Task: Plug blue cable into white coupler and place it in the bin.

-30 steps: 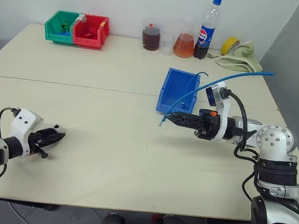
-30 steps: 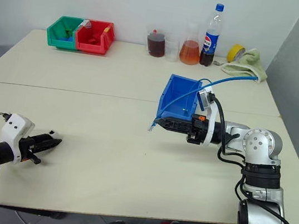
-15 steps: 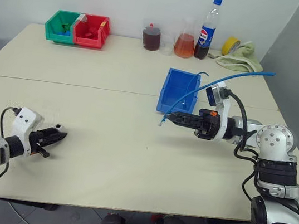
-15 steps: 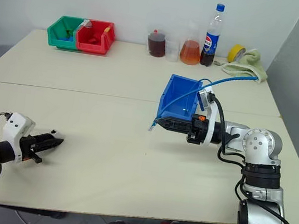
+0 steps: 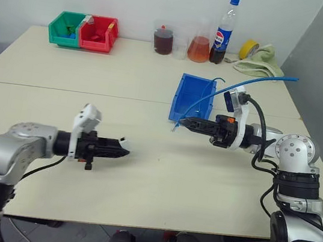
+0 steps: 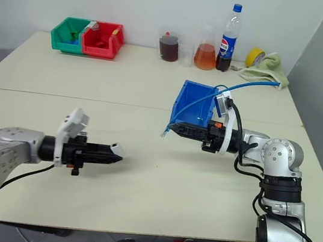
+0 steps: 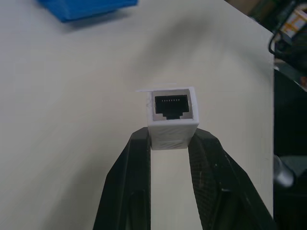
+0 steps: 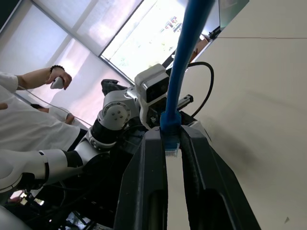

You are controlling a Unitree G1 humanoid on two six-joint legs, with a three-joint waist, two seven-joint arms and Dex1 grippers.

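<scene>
Beige table (image 5: 141, 173); white coupler (image 7: 173, 116) shows dark socket; blue cable (image 5: 239, 87) thin.

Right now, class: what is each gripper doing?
Left gripper: shut on the white coupler.
Right gripper: shut on the blue cable.

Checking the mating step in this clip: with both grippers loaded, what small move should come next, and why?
Probably carry the left gripper toward the right gripper. The white coupler is clamped with its socket facing outward, and the blue cable is gripped just behind its plug, but a wide gap of table separates them, and the two are not yet in line.
</scene>
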